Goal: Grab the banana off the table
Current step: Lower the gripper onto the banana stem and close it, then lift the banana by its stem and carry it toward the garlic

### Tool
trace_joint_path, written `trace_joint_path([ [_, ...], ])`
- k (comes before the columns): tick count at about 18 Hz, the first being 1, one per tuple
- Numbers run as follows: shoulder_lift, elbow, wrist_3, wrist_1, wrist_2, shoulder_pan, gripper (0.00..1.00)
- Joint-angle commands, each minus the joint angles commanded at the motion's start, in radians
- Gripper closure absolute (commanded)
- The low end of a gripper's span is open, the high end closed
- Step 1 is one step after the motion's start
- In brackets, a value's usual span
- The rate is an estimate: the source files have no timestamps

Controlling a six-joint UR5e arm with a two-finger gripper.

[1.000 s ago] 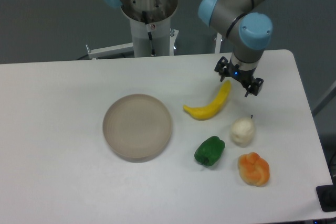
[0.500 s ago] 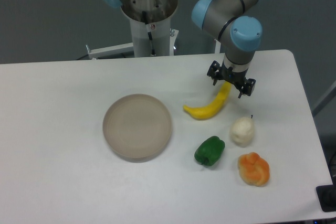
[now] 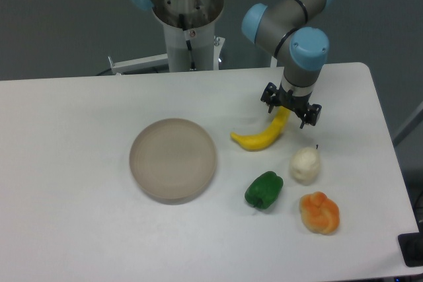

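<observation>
A curved bright yellow banana [image 3: 261,134] lies on the white table [image 3: 79,229], right of the plate. Its upper right tip runs up under my gripper [image 3: 289,105], which hangs directly over that end. The two dark fingers [image 3: 269,94] stand apart on either side of the tip, so the gripper is open. From this view I cannot tell whether the fingers touch the banana.
A round beige plate [image 3: 172,158] sits left of the banana. Below the banana are a white pear-shaped fruit [image 3: 305,164], a green pepper [image 3: 264,190] and a lumpy orange fruit [image 3: 320,212]. The arm's base column [image 3: 190,37] stands at the table's back edge.
The gripper has shifted left and slightly down, still straddling the banana's upper tip. The banana and the other objects have not moved.
</observation>
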State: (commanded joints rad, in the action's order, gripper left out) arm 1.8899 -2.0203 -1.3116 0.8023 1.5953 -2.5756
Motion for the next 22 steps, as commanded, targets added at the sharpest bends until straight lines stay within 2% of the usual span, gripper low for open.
trace_joint_path([
  [2,0.0,0.002,0.0,0.0,0.0,0.002,0.02],
  [4,0.002,0.005,-0.001,0.0,0.0,0.003,0.4],
  [5,0.0,0.006,-0.005,0.002,0.0,0.003,0.53],
  [6,0.0,0.008,-0.005,0.002,0.0,0.003,0.63],
  [7,0.0,0.009,-0.005,0.002,0.0,0.003,0.67],
  [11,0.003,0.014,-0.006,0.003,0.0,0.002,0.71],
  [18,-0.005,0.037,-0.011,0.005,0.002,-0.005,0.72],
  [22,-0.017,0.095,-0.012,0.026,0.011,-0.003,0.72],
])
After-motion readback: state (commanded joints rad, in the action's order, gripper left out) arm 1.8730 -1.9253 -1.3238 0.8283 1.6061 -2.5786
